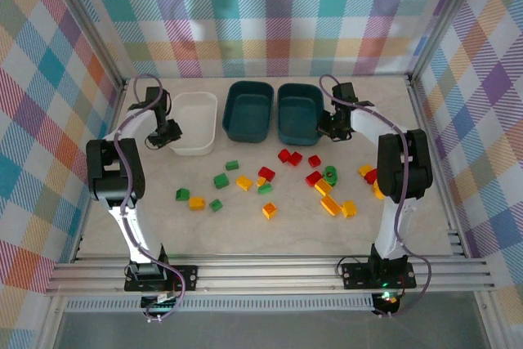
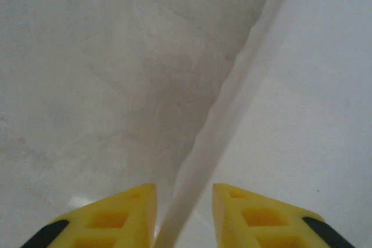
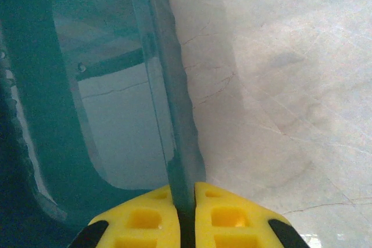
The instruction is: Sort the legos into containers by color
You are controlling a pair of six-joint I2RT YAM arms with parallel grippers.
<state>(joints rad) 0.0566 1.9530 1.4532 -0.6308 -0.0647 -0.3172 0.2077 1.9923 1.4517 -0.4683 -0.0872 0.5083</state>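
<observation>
While the legos (image 1: 266, 173) lie loose on the tabletop (image 1: 245, 230), we find both claws up at the tubs. The white tub (image 1: 196, 123) stands far left in the row. The first teal tub (image 1: 248, 109) is just to its right, and the second teal tub (image 1: 299, 112) is right of that one, the two teal tubs close together. The left claw (image 1: 167, 133) is at the white tub's left wall. In its wrist view we see the yellow jaws standing apart astride that wall, with a sliver of space on either side, so they do not seem to press it. The right claw (image 1: 333, 128), well to the right of the white tub, is at the right wall of the second teal tub. In its wrist view the jaws are together and clamped on that wall. The legos are scattered nearer the arm bases than the white tub, mostly to its right. We see greens (image 1: 221, 180) closest to it, reds (image 1: 290, 157) further right, and yellow-orange ones (image 1: 330, 204) mixed among them, furthest out.
</observation>
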